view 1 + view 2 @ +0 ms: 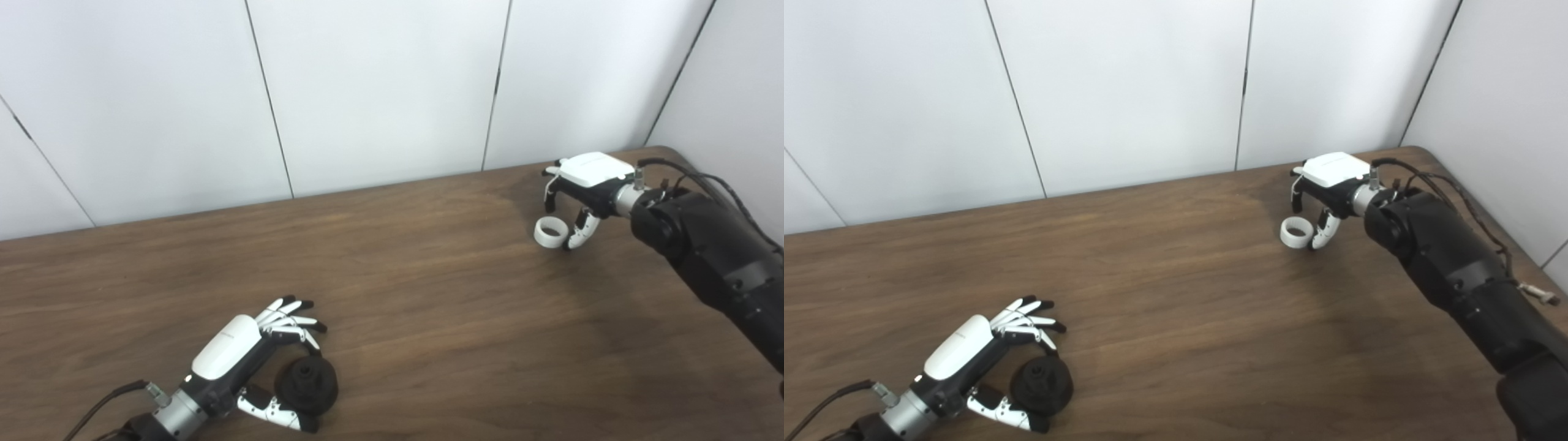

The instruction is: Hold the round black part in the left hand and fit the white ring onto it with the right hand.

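White ring (550,232) just beside right robot hand (585,184)

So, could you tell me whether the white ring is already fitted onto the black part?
Not yet. The white ring is by the right hand, far across the table from the black part at the left hand.

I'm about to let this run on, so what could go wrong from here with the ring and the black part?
The right hand is curled over the ring with the thumb beside it; a loose pinch could tip or roll the ring away.

The left hand only cups the black part, which seems to rest on the table; it may slip when lifted.

The two parts lie far apart, so aligning them takes a long carry.
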`<control>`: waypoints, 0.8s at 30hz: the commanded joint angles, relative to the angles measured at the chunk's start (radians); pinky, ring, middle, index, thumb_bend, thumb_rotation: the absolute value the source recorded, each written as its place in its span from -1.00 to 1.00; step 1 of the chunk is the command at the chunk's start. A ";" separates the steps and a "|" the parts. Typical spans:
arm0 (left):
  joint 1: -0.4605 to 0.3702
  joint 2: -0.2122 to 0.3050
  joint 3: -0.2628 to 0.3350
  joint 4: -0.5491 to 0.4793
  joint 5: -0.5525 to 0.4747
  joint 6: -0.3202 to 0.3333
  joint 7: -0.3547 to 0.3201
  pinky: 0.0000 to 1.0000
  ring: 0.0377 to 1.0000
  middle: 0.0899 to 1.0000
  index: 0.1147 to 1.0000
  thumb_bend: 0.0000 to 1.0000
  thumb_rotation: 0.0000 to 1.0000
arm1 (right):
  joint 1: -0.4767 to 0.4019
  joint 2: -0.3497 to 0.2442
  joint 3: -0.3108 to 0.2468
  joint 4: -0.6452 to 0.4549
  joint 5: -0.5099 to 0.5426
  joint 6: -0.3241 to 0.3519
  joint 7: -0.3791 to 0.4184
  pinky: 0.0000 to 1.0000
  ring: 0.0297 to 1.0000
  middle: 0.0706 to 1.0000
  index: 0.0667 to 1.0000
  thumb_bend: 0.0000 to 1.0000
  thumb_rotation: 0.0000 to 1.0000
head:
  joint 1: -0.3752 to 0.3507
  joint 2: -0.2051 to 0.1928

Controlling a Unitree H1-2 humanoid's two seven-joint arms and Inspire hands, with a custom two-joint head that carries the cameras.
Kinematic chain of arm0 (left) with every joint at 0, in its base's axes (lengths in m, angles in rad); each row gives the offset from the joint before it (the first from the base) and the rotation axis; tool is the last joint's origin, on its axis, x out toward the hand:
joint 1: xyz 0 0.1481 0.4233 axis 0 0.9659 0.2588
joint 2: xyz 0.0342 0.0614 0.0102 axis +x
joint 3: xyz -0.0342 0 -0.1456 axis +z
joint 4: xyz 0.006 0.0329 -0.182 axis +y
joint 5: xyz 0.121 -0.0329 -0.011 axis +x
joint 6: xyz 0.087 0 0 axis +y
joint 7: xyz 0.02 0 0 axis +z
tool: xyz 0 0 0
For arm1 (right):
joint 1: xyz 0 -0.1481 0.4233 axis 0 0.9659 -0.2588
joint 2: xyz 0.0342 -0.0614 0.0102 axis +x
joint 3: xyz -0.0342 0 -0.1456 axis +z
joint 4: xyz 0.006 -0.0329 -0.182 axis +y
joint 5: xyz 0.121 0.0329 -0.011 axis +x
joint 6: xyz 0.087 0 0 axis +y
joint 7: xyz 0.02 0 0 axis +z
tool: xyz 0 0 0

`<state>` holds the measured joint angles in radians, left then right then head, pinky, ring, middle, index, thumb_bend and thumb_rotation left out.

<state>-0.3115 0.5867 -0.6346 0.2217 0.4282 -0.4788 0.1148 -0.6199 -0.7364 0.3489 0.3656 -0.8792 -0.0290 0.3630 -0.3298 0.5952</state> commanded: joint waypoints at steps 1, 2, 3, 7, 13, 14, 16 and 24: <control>-0.007 0.020 -0.012 0.016 0.019 0.009 -0.013 1.00 0.87 0.53 -0.17 0.05 -0.89 | -0.050 0.000 -0.002 -0.035 0.008 -0.004 0.005 1.00 1.00 0.91 0.22 1.00 -0.56 | 0.001 0.000; -0.007 0.020 -0.011 0.016 0.020 0.009 -0.014 0.99 0.87 0.53 -0.17 0.05 -0.89 | -0.049 0.002 -0.002 -0.034 0.007 -0.004 0.006 1.00 1.00 0.91 0.23 1.00 -0.57 | 0.001 -0.001; -0.006 0.021 -0.011 0.016 0.021 0.009 -0.014 0.99 0.87 0.53 -0.17 0.05 -0.89 | -0.048 0.003 -0.002 -0.032 0.007 -0.004 0.005 1.00 1.00 0.91 0.23 1.00 -0.57 | -0.001 -0.003; -0.007 0.025 -0.014 0.014 0.024 0.009 -0.010 0.99 0.87 0.54 -0.17 0.05 -0.89 | -0.046 0.010 -0.002 -0.023 0.006 -0.007 -0.002 1.00 1.00 0.91 0.25 1.00 -0.57 | -0.005 -0.004; -0.012 0.026 -0.019 0.022 0.018 0.009 -0.002 0.99 0.86 0.52 -0.17 0.05 -0.89 | -0.043 0.014 -0.004 -0.027 0.003 0.004 0.000 1.00 1.00 0.92 0.28 1.00 -0.57 | -0.004 -0.004; -0.013 0.027 -0.021 0.024 0.018 0.009 0.001 0.99 0.85 0.52 -0.17 0.05 -0.89 | -0.042 0.014 -0.004 -0.026 0.004 0.004 0.000 1.00 1.00 0.92 0.28 1.00 -0.57 | -0.004 -0.005; -0.013 0.028 -0.023 0.026 0.018 0.009 0.006 0.99 0.86 0.52 -0.17 0.05 -0.89 | -0.041 0.013 -0.002 -0.024 0.004 0.002 0.000 1.00 1.00 0.93 0.29 1.00 -0.57 | -0.004 -0.003; -0.015 0.033 -0.026 0.021 0.010 0.009 0.005 0.99 0.86 0.52 -0.17 0.05 -0.89 | -0.032 0.010 -0.007 -0.022 0.012 -0.006 -0.010 1.00 1.00 0.91 0.27 1.00 -0.56 | -0.009 0.000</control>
<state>-0.3171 0.5878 -0.6489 0.2328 0.4272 -0.4840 0.1377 -0.6237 -0.7141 0.3499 0.3537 -0.8782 -0.0258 0.3659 -0.3375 0.5936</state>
